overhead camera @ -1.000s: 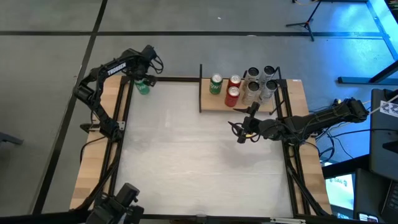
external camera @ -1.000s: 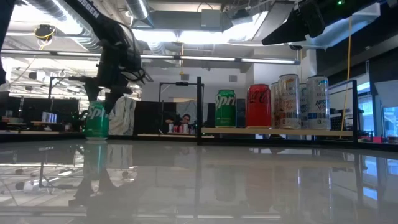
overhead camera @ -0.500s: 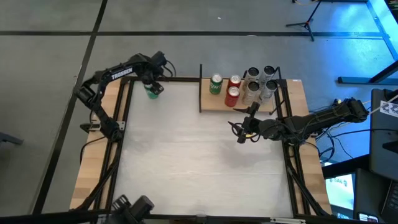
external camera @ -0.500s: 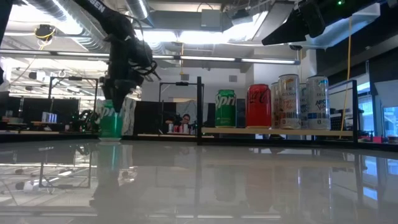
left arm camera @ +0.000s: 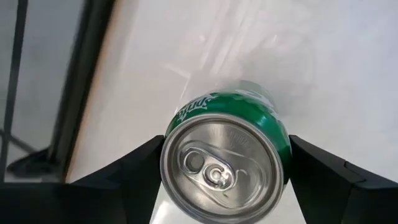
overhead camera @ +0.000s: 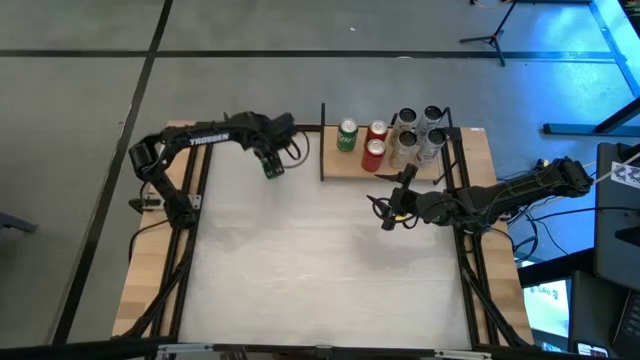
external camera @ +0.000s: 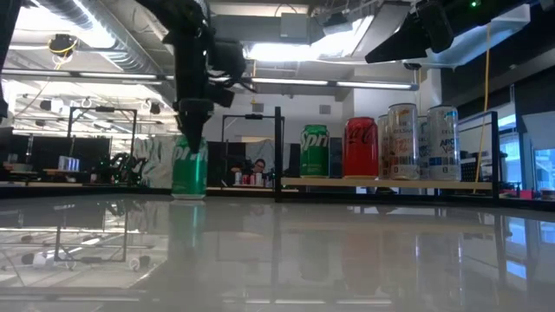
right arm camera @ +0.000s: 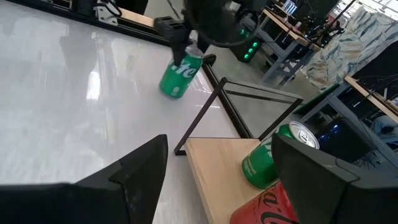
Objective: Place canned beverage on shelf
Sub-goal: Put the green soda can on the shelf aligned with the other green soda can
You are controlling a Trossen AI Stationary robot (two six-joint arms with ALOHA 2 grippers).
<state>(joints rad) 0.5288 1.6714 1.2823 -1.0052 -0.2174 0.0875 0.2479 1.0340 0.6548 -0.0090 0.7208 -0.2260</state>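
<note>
The left gripper (overhead camera: 272, 163) has its dark fingers (left arm camera: 134, 171) closed on either side of a green aluminium soft-drink can (external camera: 189, 165); the can is upright over the far part of the glossy white desk (overhead camera: 320, 260), left of the pale wooden shelf (overhead camera: 345, 165) with thin black uprights, and whether it touches the desk cannot be told; a green can (overhead camera: 347, 135), two red cans (overhead camera: 374, 146) and several silver cans (overhead camera: 418, 135) stand on the shelf; the right gripper (overhead camera: 390, 210) hovers near the shelf's front edge, its fingers (right arm camera: 140, 171) spread apart and empty.
</note>
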